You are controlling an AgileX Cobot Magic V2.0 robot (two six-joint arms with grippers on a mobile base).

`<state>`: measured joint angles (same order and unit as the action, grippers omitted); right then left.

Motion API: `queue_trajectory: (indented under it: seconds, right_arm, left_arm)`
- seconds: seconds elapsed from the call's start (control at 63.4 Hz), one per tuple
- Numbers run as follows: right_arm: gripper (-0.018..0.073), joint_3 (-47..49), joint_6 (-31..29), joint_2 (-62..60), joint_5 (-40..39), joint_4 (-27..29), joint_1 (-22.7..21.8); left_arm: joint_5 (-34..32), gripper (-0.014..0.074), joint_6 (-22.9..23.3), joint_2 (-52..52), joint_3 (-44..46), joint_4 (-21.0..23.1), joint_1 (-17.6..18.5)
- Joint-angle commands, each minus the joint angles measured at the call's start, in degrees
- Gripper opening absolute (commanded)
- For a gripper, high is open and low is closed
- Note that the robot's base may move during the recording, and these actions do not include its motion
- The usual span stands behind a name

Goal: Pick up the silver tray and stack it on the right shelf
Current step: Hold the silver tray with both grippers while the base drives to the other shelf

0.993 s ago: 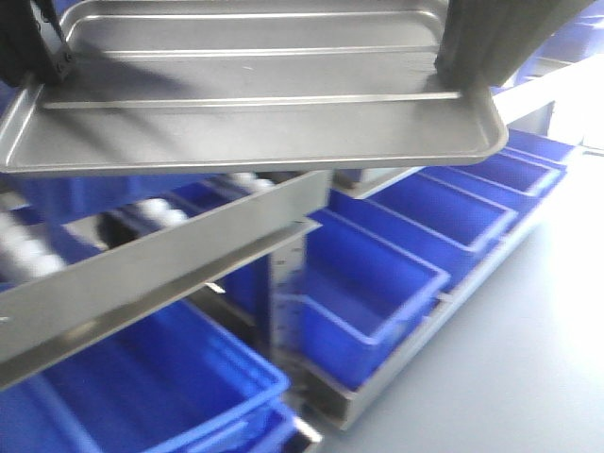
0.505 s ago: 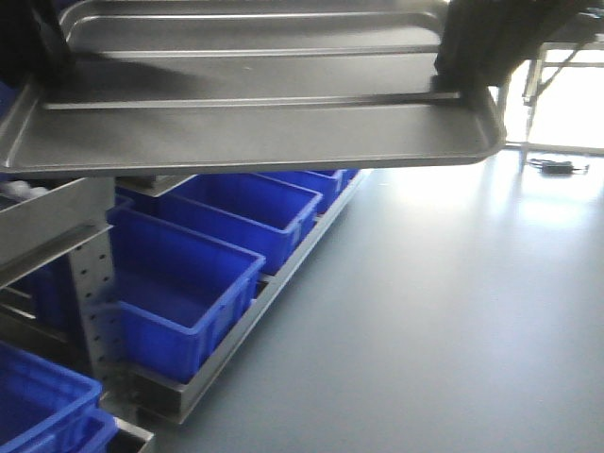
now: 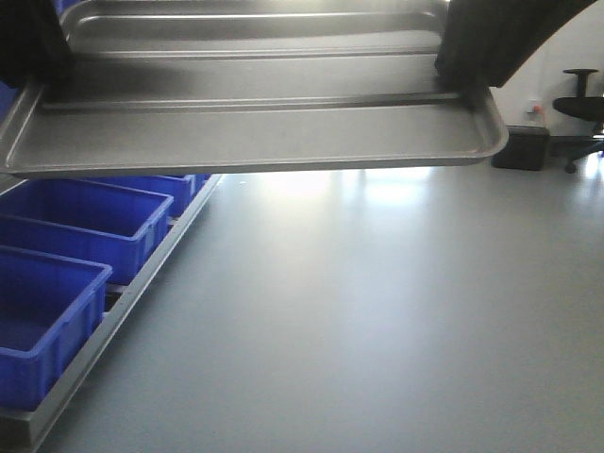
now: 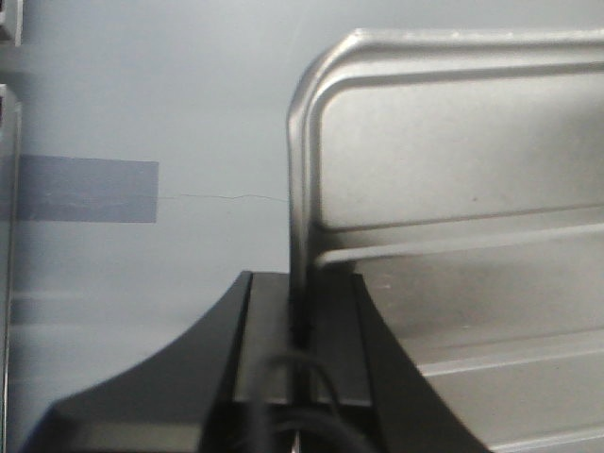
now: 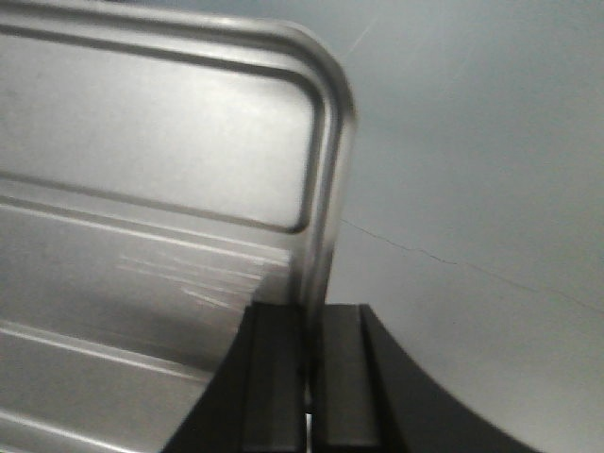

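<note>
The silver tray [image 3: 255,123] is held level in the air across the top of the front view, its two raised ribs showing. My left gripper [image 4: 300,288] is shut on the tray's left rim [image 4: 300,189]. My right gripper [image 5: 310,316] is shut on the tray's right rim [image 5: 326,189]. In the front view my left gripper [image 3: 33,47] and my right gripper [image 3: 462,57] show as dark shapes at the tray's two ends. The left shelf with its white rollers is out of view.
Several blue bins [image 3: 85,212] stand in a row on a low steel rail [image 3: 113,316] at the left. Open grey floor [image 3: 377,321] fills the middle and right. A dark box [image 3: 521,147] and an office chair [image 3: 580,104] stand by the far wall.
The view has swung right with the tray held still in both grippers. The roller rack and the near bins have slid off to the left; open floor, the box and the chair have come into view.
</note>
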<state>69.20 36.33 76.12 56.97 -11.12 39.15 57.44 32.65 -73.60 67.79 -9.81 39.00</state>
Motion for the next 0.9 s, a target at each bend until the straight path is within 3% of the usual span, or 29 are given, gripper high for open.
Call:
queue_trajectory:
  seconds: [0.0,0.883]
  right_arm:
    - [0.0057,2.1,-1.1,-2.0,-2.3,-2.4,-0.2]
    - [0.0057,2.1,-1.1,-2.0,-2.3,-2.4,-0.2]
  left_arm:
    - [-0.9,-0.0093,-0.7,1.7,1.9,-1.7,0.6]
    - [-0.9,-0.0093,-0.7,1.7,1.9,-1.6,0.6]
